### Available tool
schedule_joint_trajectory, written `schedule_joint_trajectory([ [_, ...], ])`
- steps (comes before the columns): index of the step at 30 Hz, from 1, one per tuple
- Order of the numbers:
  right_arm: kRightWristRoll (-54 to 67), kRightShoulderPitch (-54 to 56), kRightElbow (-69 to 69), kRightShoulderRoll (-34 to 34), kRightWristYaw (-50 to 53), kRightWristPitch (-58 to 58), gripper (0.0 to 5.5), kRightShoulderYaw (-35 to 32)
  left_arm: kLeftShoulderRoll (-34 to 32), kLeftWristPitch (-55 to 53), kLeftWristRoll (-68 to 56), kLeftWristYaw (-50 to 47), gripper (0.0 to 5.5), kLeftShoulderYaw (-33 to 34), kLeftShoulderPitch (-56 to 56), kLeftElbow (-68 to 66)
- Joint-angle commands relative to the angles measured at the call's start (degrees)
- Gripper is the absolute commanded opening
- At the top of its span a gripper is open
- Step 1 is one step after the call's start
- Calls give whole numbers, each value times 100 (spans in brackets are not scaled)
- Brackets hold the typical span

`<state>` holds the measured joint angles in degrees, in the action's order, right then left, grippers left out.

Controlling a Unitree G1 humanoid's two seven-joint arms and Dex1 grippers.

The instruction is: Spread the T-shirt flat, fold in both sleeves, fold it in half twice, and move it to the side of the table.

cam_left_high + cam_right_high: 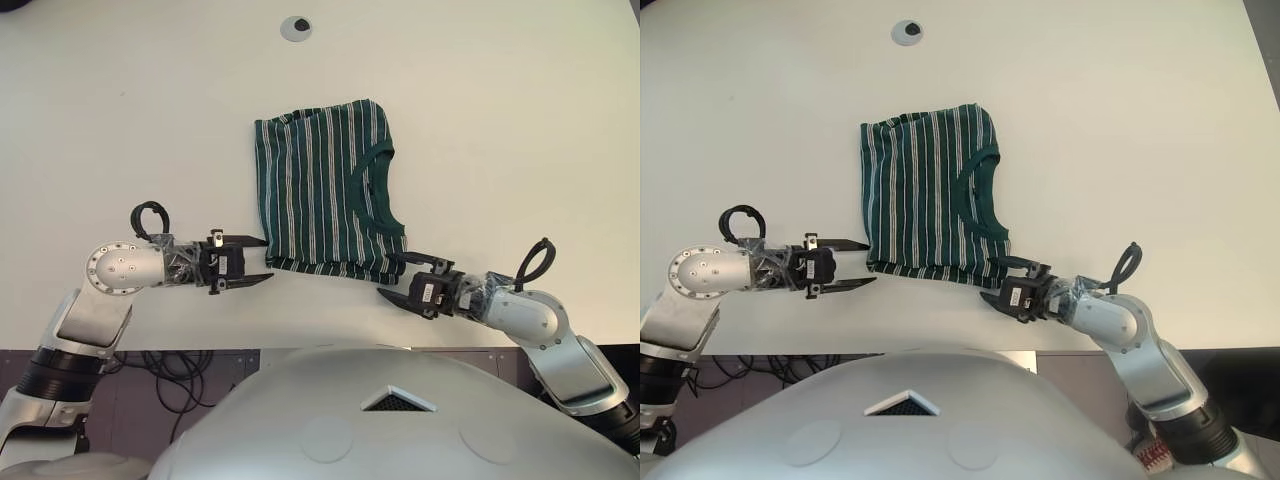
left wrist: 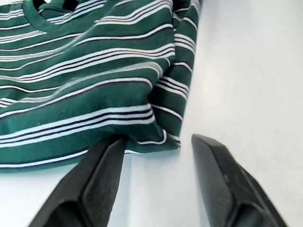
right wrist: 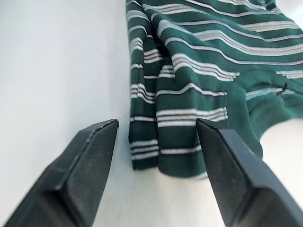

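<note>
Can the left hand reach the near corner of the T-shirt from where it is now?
Probably yes. The left hand is open, right beside that corner of the T-shirt, with nothing between them.

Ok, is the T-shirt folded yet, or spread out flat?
Folded. The T-shirt lies as a rectangle, no sleeves sticking out, neckline on one side edge, stacked layers showing at its near corners.

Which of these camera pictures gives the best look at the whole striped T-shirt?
The left eye view: the whole folded T-shirt lies on the table, collar and edges visible. The right eye view matches it. The wrist views catch one near corner each, close up.
</note>
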<state>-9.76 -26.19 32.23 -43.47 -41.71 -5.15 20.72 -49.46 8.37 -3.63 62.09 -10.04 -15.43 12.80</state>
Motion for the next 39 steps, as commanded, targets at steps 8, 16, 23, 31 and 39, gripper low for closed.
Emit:
schedule_joint_trajectory([
  [8, -784, 229, -750, -117, -68, -382, 161, 637, -80, 79, 781, -164, 251, -461, 348, -261],
  [16, -831, 296, -864, -152, -9, -630, 26, 740, -115, 49, 892, -87, 132, -765, 544, -456],
  [23, -636, 288, -653, -83, 87, -654, 0, 647, -130, -114, 1039, -45, 38, -1088, 720, -496],
  [31, 1280, -779, 1383, -584, -533, -1321, 0, -444, -959, -1077, -977, 696, 2, -114, -183, 1055],
  [39, 2103, -607, 2528, -574, -566, -1797, 0, -1401, -589, -1360, -2051, 412, 2, 747, -245, 1540],
])
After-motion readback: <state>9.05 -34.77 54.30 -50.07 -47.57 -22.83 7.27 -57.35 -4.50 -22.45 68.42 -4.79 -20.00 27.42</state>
